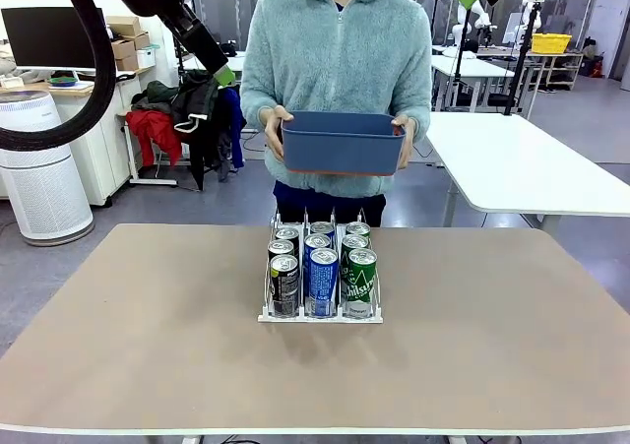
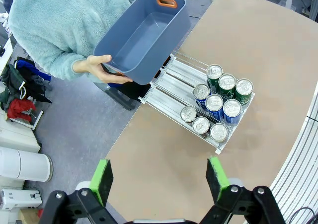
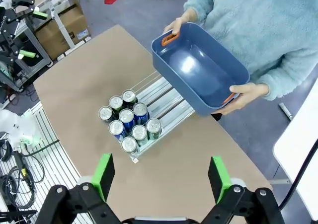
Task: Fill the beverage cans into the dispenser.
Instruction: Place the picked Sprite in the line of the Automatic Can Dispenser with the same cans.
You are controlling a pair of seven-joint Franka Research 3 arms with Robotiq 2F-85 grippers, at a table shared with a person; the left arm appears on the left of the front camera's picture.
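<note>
Here the dispenser (image 1: 321,314), mid-tabletop (image 1: 148,346), holds nine beverage cans (image 1: 323,267); both grippers (left gripper (image 2: 158,177), right gripper (image 3: 161,174)) hover spread and empty. Loading appears complete; the person's bin (image 1: 343,144) looks empty.

A matt, smooth brown surface is shown on the table (image 1: 148,336). Glossy metal with bright silver tops is seen on the beverage cans (image 2: 214,104) at centre frame, held in the dispenser (image 2: 171,87) of thin white wire and ribbed pale plastic. The blue-grey bin (image 3: 198,70), upper centre, is made of smooth plastic with a soft sheen. A fluffy, fleecy cloth is worn as the person's sweater (image 1: 335,55).
</note>
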